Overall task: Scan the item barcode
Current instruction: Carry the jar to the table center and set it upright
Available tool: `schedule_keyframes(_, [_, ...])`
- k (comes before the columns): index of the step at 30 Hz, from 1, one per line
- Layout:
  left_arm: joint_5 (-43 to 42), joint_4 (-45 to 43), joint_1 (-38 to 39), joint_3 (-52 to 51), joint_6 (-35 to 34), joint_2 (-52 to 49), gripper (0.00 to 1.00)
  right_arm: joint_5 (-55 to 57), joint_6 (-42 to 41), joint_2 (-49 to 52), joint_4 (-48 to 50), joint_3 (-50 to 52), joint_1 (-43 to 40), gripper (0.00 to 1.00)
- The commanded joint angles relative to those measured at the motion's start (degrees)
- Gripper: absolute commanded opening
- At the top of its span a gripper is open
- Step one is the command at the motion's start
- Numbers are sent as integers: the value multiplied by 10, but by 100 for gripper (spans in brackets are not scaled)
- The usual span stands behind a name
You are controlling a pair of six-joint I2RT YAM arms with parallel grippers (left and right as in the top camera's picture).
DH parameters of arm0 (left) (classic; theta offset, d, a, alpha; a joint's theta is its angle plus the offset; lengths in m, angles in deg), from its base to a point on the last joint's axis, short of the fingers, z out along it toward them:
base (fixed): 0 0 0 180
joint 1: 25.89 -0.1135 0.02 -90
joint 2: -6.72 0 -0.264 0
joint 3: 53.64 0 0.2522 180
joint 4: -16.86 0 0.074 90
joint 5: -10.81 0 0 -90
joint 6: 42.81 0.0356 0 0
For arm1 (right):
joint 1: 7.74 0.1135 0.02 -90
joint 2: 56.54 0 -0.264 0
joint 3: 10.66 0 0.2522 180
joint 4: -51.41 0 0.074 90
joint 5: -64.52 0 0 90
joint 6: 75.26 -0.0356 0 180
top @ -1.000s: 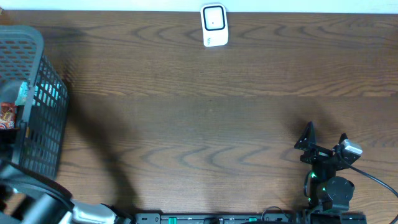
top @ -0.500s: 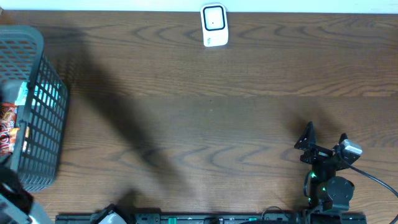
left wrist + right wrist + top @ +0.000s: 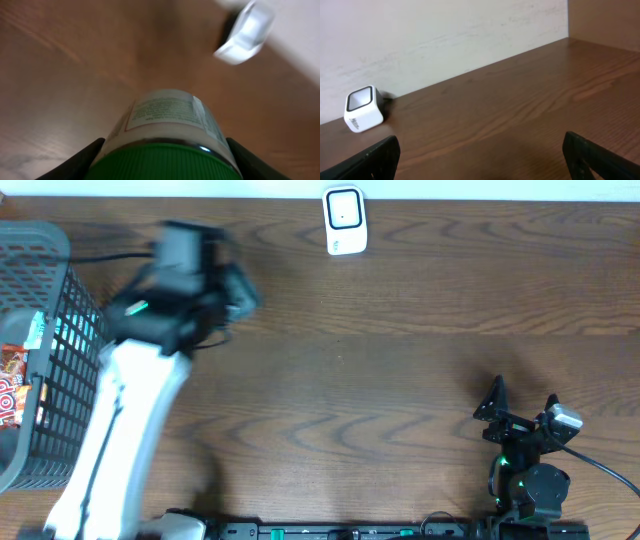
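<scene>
Over the dark wood-grain table (image 3: 400, 360), the left gripper (image 3: 228, 292) holds a green-lidded jar (image 3: 165, 112) between the plastic basket (image 3: 60, 350) and the white scanner (image 3: 345, 220).
A pale wall (image 3: 420, 40) backs the table's far edge; since half a second ago the left arm has swung out from the near-left corner, while the right gripper (image 3: 522, 405) has not moved, jaws spread wide and empty; overhead shows the left gripper only as a blur; its wrist view shows the fingers (image 3: 75, 162) clamped partway closed on the jar just below its lid, with the scanner ahead.
</scene>
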Motion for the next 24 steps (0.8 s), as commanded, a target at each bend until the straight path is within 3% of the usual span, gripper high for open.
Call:
schedule_keyframes(1, [89, 9, 43, 0, 9, -65, 60, -1, 3, -3, -1, 2, 5, 99])
schedule_keyframes(10, [84, -16, 118, -1, 2, -243, 61, -1, 3, -3, -1, 2, 5, 99])
schedule_keyframes(13, [70, -33, 126, -1, -32, -287, 61, -1, 3, -3, -1, 2, 5, 99])
schedule_keyframes(18, [-8, -77, 127, -1, -48, -332, 61, -1, 3, -3, -1, 2, 5, 99])
schedule_keyframes(24, [-9, -79, 127, -1, -66, -343, 66, -1, 3, -3, -1, 2, 5, 99])
